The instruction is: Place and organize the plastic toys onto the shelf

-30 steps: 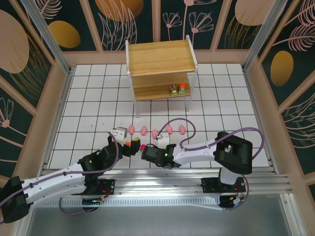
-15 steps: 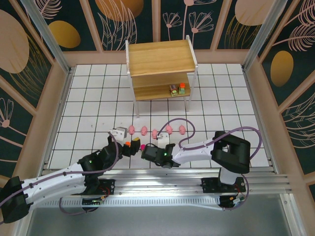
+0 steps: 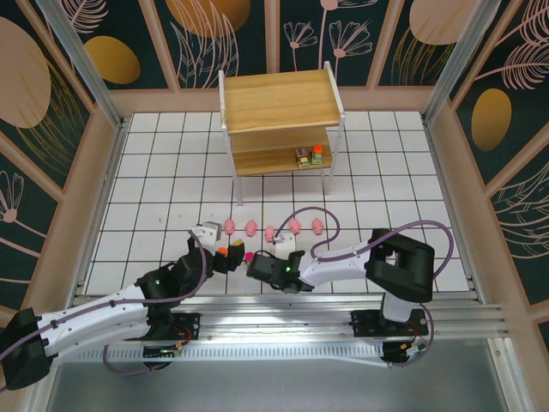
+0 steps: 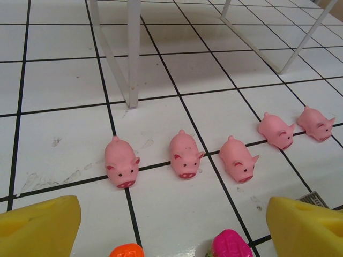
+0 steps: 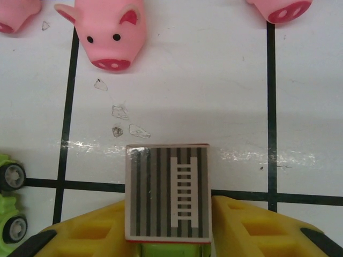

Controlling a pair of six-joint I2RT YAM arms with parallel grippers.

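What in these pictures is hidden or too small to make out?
Right wrist view: the striped-top toy runs off the bottom edge between the fingers of the right gripper; whether it is pinched is unclear.
Left wrist view: the orange-topped toy and magenta-topped toy are cut by the bottom edge.
Top view: the two toys on the shelf are too small to identify.

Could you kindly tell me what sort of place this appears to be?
Probably a robot test cell: a white gridded table boxed in by patterned panels, two arms bolted to aluminium rails, and a small shelf.
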